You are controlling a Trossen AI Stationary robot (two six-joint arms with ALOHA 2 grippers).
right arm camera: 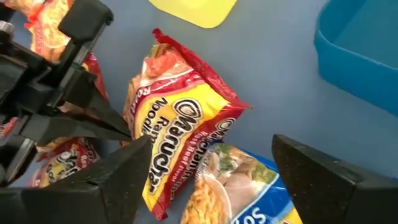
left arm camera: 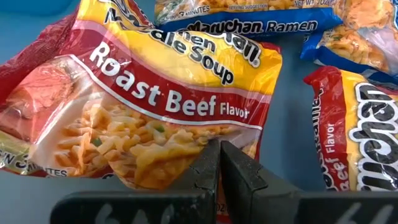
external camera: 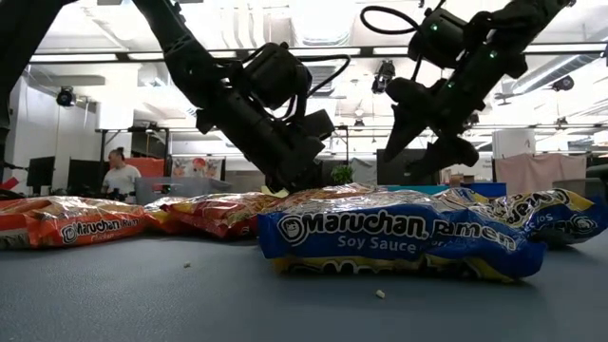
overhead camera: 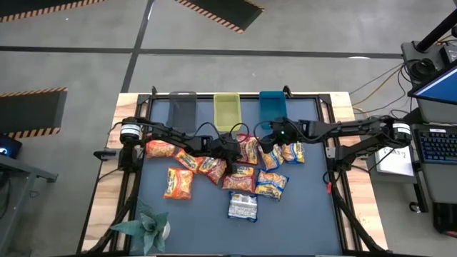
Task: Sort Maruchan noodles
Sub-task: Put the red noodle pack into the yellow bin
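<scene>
Both grippers work the pile: left gripper (left arm camera: pixel 219 163) rests shut and empty at a roast-beef packet (left arm camera: pixel 149 106), right gripper (right arm camera: pixel 211 168) hovers spread, lift next.

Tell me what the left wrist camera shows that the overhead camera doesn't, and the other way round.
Only the left wrist view shows print: a red packet reads Roast Beef Flavor, and the left gripper is shut at its edge. Only the high view shows the layout: grey bin, yellow bin, whole blue bin, plant, silvery packet and the open right gripper. Both show red and blue-and-yellow packets on the blue mat.
</scene>
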